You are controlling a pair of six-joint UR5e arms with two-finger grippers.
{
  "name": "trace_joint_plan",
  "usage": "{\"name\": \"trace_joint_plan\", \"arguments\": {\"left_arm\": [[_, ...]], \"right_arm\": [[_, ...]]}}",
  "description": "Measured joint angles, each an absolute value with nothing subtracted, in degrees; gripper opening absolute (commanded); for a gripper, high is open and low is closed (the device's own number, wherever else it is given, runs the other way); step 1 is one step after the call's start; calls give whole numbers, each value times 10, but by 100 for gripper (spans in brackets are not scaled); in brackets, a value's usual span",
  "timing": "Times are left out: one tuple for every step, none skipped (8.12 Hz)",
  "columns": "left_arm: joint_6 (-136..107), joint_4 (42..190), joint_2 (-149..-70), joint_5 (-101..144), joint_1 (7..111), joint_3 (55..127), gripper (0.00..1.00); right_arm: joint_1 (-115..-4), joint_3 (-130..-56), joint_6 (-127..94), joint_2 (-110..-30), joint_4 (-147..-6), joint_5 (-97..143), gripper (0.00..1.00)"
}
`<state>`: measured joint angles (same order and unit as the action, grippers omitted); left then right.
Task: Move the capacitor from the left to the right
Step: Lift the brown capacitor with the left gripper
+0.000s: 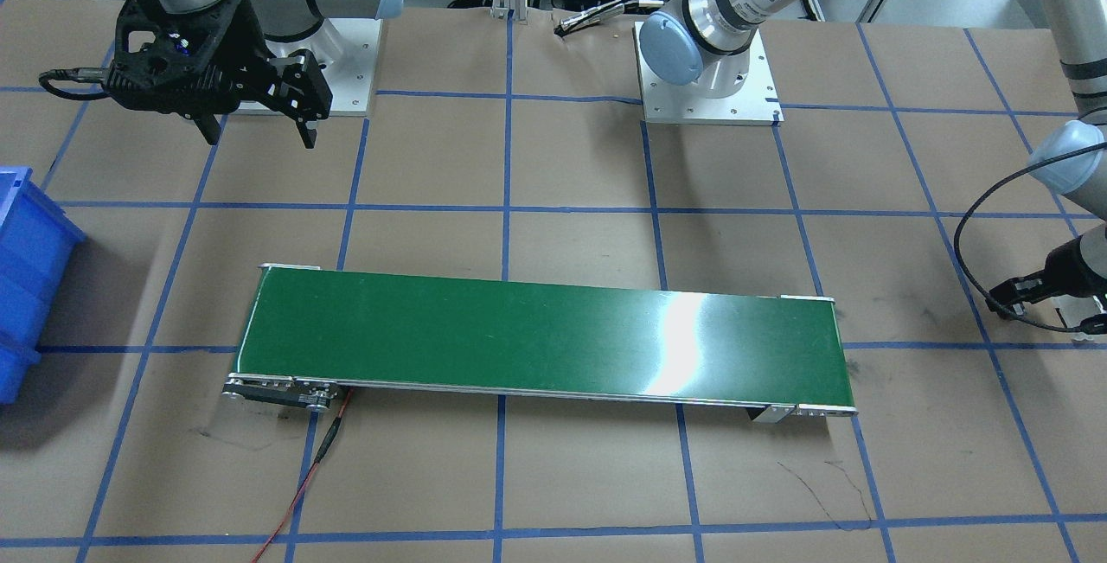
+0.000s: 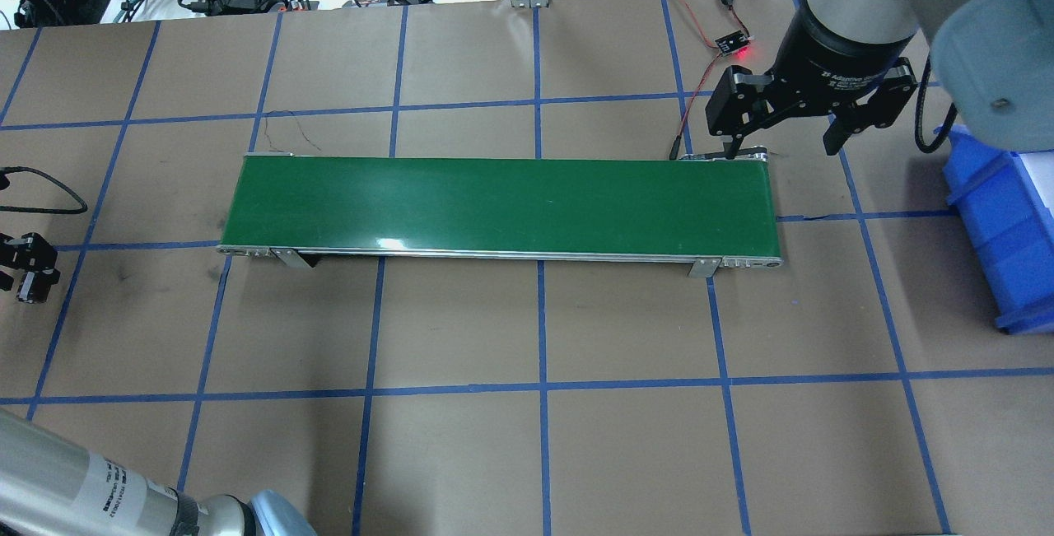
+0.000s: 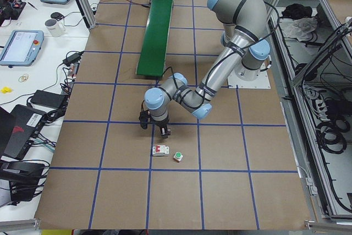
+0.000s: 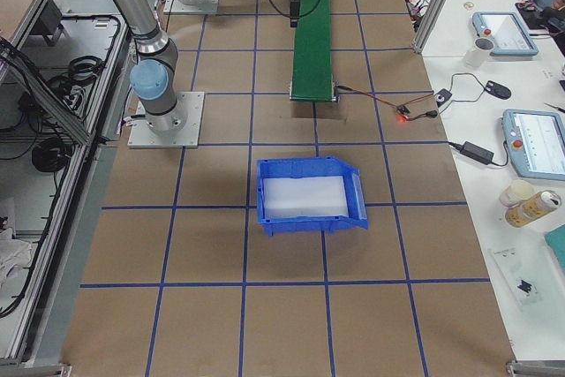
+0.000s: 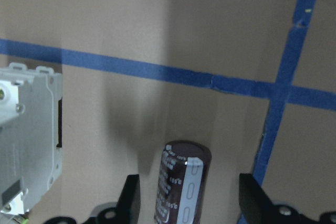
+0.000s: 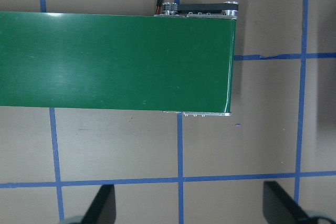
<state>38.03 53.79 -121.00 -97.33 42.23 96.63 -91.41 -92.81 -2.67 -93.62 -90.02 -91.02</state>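
The capacitor [image 5: 181, 182], a dark stubby cylinder with a pale stripe, stands on the brown paper between my left gripper's fingers in the left wrist view. My left gripper [image 5: 189, 203] is open, with a gap on each side of the capacitor. It sits low at the table's left end [image 2: 25, 264], also seen in the exterior left view [image 3: 157, 127]. My right gripper [image 2: 782, 141] is open and empty, hovering over the right end of the green conveyor belt [image 2: 502, 202]. Its fingertips [image 6: 100, 205] frame the belt's end from above.
A white boxy component [image 5: 26, 140] lies just left of the capacitor, also in the exterior left view [image 3: 160, 150], beside a small green-capped piece [image 3: 177, 156]. A blue bin [image 2: 996, 231] stands at the table's right end. A red wire and small board [image 2: 729, 42] lie behind the belt.
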Motion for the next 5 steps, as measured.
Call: {"name": "trace_joint_plan", "arguments": {"left_arm": [[381,538,-1211,-975,422,966,69],[382,538,-1212,-986,422,966,60],[382,538,-1213,-1002,423,966,46],[380,538,-1216,-1011,423,966,30],[379,538,-1220,-1014,423,966,14]], "right_arm": [[-914,-928,-27,-936,-899,-912,100],[-914,-928,-27,-936,-898,-913,100],[-914,-928,-27,-935,-898,-913,100],[-914,-928,-27,-935,-898,-913,100],[-913,-928,-27,-935,-897,-913,100]]}}
